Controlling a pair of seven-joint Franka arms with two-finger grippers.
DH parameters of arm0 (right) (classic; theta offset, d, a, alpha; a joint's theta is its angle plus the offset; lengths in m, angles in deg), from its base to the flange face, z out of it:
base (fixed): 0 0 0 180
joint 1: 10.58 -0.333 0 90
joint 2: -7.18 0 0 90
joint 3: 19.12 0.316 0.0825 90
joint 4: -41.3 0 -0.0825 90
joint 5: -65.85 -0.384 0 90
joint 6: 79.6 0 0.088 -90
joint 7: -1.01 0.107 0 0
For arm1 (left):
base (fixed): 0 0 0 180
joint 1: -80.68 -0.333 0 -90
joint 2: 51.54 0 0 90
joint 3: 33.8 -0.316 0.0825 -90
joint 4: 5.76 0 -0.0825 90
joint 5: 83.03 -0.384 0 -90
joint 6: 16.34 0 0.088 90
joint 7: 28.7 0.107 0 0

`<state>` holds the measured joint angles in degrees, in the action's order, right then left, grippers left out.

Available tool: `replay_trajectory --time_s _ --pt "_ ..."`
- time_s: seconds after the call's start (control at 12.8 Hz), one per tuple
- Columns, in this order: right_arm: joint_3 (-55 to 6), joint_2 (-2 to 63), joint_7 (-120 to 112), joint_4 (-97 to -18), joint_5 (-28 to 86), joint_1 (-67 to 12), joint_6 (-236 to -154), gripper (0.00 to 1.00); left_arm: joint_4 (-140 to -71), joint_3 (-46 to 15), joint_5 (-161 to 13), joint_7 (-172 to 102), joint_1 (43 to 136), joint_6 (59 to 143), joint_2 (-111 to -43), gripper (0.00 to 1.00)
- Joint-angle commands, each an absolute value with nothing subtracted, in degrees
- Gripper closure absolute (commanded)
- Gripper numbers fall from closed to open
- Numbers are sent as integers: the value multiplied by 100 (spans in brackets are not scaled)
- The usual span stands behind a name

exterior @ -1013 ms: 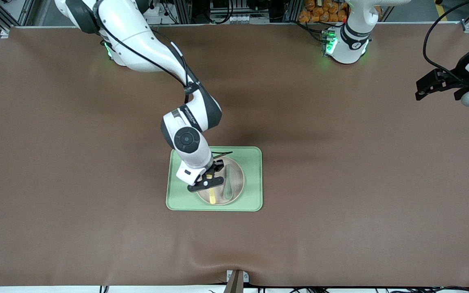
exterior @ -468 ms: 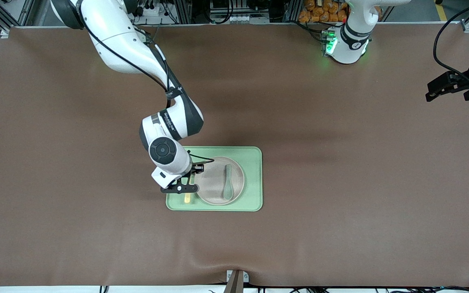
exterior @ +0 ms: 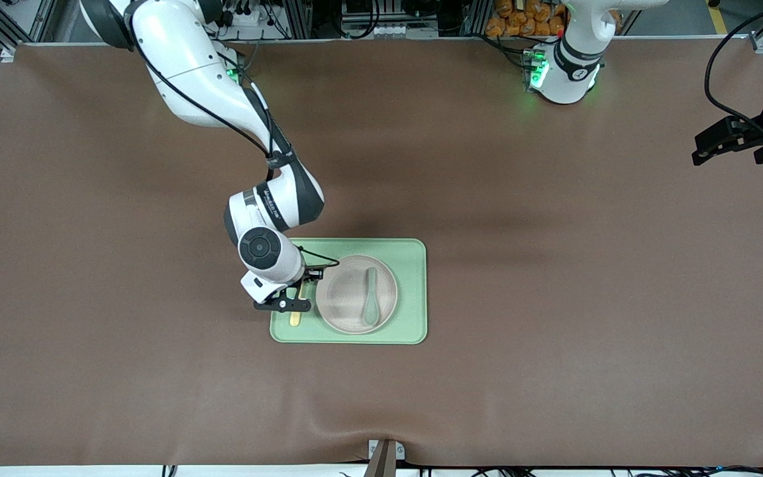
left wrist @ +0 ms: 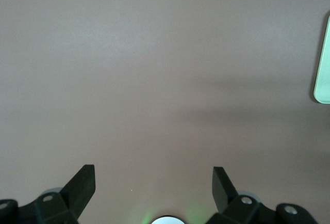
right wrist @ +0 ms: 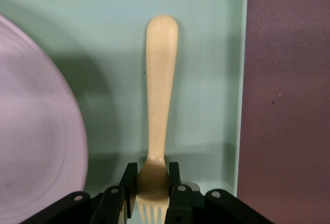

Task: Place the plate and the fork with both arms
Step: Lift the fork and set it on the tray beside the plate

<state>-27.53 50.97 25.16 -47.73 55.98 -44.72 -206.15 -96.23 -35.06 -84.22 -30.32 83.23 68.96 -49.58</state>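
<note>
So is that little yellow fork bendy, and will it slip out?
Probably stiff: the fork juts out straight from the right gripper without drooping. It looks light and smooth, so it might slip or twist, since the fingers pinch only its broad head above the tray.

even overhead light, soft shadows on the brown table, all views sharp.

Brown mat-covered table fills the frame. Only item directly on it: rect. light green tray, just below frame ctr, w/ its long edges running across the frame, flat on the mat.
</note>
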Motion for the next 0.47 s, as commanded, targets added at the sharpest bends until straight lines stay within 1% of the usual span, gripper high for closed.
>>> replay_trajectory --time_s 0.0,0.08,0.16,0.39 --pt "-2677 4964 2579 -4922 5566 -4381 -20643 15 -9664 -3477 -8462 -2984 8314 6944 -4925 0" --pt "-2686 4903 2579 -4922 5566 -4381 -20608 0 -9664 -3485 -8470 -2984 8314 6944 -4925 0" --pt "-2695 4754 2562 -4922 5566 -4346 -20512 0 -9664 -3477 -8462 -2984 8314 6944 -4934 0" --pt "-2695 4104 2474 -4922 5618 -3925 -20204 0 -9655 -3477 -8462 -2993 8323 6944 -4943 0"
